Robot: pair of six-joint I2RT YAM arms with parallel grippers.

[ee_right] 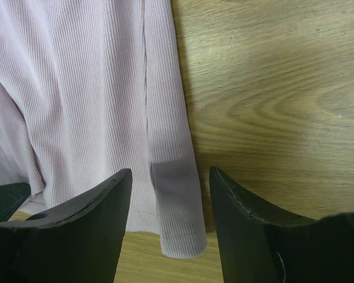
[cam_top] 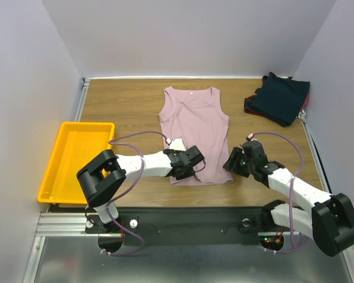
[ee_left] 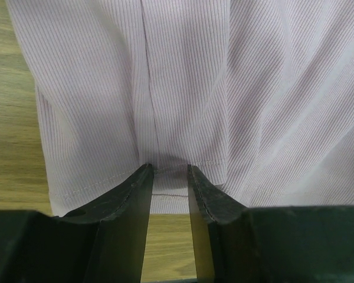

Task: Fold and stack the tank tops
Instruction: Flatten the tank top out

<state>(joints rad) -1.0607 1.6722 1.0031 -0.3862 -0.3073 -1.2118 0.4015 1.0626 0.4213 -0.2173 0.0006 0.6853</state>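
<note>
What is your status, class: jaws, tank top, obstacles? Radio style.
Left jaws narrow, astride pink tank top hem. Right jaws wide open over its corner. Top flat, unfolded; navy tops piled far right. Nothing in the way.

A yellow plastic tray (cam_top: 76, 160) sits at the left edge of the wooden table (cam_top: 124, 100), its near end close to the tabletop's front edge. Pale lavender walls (cam_top: 189, 35) enclose the table at the back and both sides. An aluminium rail (cam_top: 59, 221) runs along the near edge, below the tray.
</note>
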